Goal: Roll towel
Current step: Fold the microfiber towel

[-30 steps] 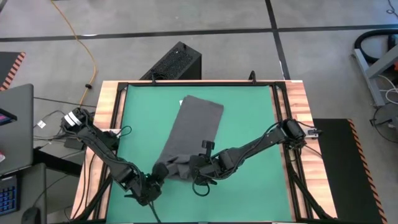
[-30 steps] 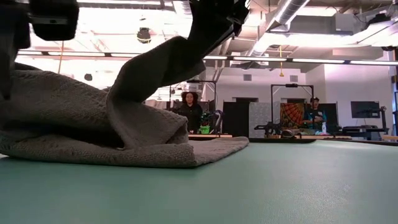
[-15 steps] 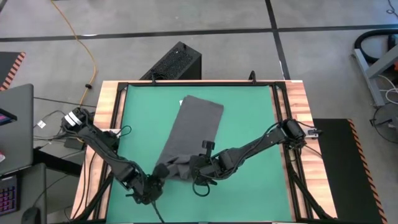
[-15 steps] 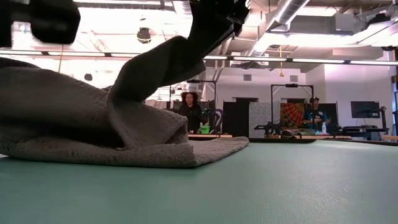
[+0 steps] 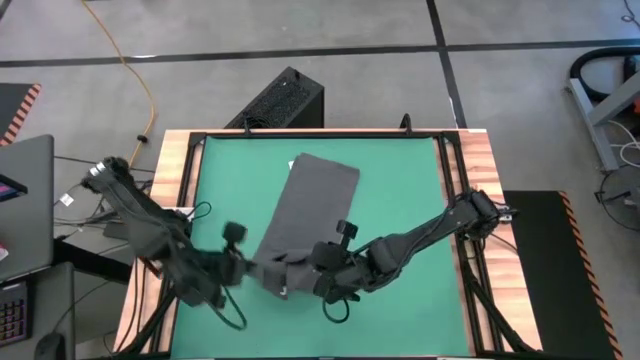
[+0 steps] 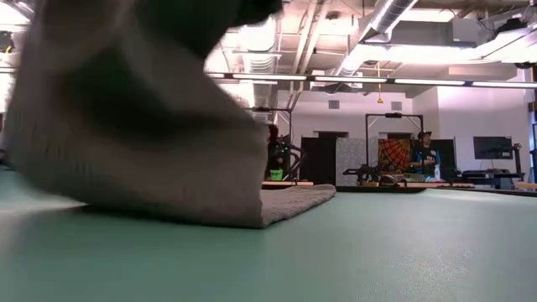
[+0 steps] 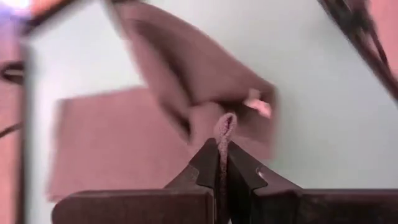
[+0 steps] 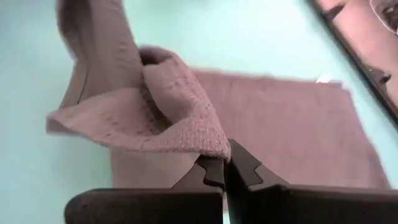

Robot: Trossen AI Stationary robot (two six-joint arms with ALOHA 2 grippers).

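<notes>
The dark grey towel (image 5: 318, 195) lies lengthwise on the green mat (image 5: 400, 200). Its far part rests flat, with a small white tag (image 5: 291, 164) at the far edge. Its near end is raised off the mat between both grippers. My left gripper (image 5: 248, 270) is shut on the near left part, my right gripper (image 5: 312, 282) on the near right part. In the low view the raised cloth (image 6: 143, 109) fills the left side, and the flat far part (image 6: 298, 197) shows behind it. My left gripper pinches a thin edge of the towel's near end (image 7: 224, 127) between its two fingers, coming slanting down from the table's left near side. The cloth there is lifted clear of the mat and sags away toward the flat far part. My right gripper pinches an edge of the near end (image 8: 214, 152) between its two fingers, slanting down from the table's right near side. The cloth bunches in a loose fold (image 8: 155, 106) just beyond the fingers. It is lifted clear of the mat.
A wooden frame (image 5: 170, 200) with black rails borders the mat. A black box (image 5: 282, 100) stands on the floor past the far edge, and a laptop (image 5: 25, 200) sits off to the left. People (image 6: 424, 155) stand far back in the room. Bare mat lies on the towel's right.
Both grippers have gone up, the left one much farther and also toward the far edge. The towel's near end has risen with them from a low heap into a tall hanging sheet, while the far part has stayed flat on the mat.
</notes>
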